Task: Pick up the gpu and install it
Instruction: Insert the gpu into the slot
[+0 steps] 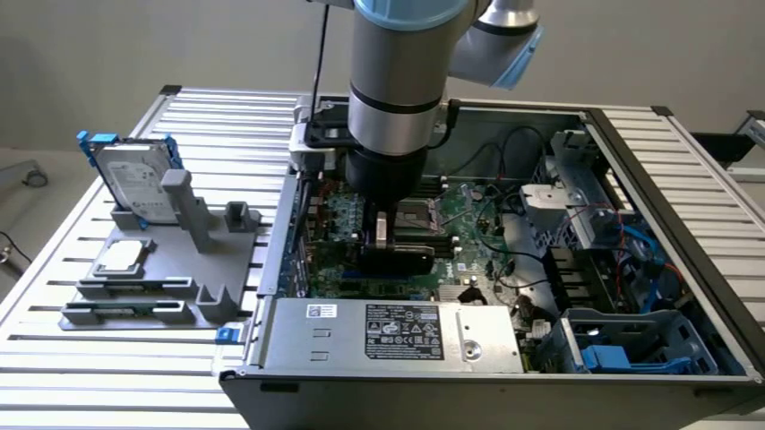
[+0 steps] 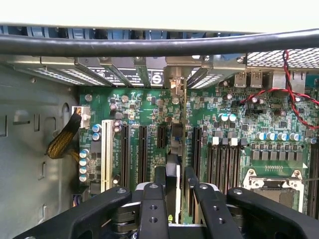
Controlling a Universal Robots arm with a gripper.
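Slatted table [image 1: 72, 376], open computer case [image 1: 478, 399], arm reaching down inside.
Gripper [image 2: 175, 172] clenched on the gpu [image 2: 174, 142], card edge-on over the motherboard [image 2: 149, 107] between long black slots [image 2: 142, 154]; a thick black cable [image 2: 159, 45] runs across near the camera, red-black wires [image 2: 294, 99] nearby, hard drive [image 1: 129, 179] outside on the grey stand [image 1: 197, 269].

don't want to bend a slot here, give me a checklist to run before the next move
1. gpu gripped between the fingers: ok.
2. Card upright, running along the expansion slots: ok.
3. End bracket near the case's rear openings: ok.
4. Card edge fully down in its slot: cannot tell.
5. Red and black cable apart from the card: ok.
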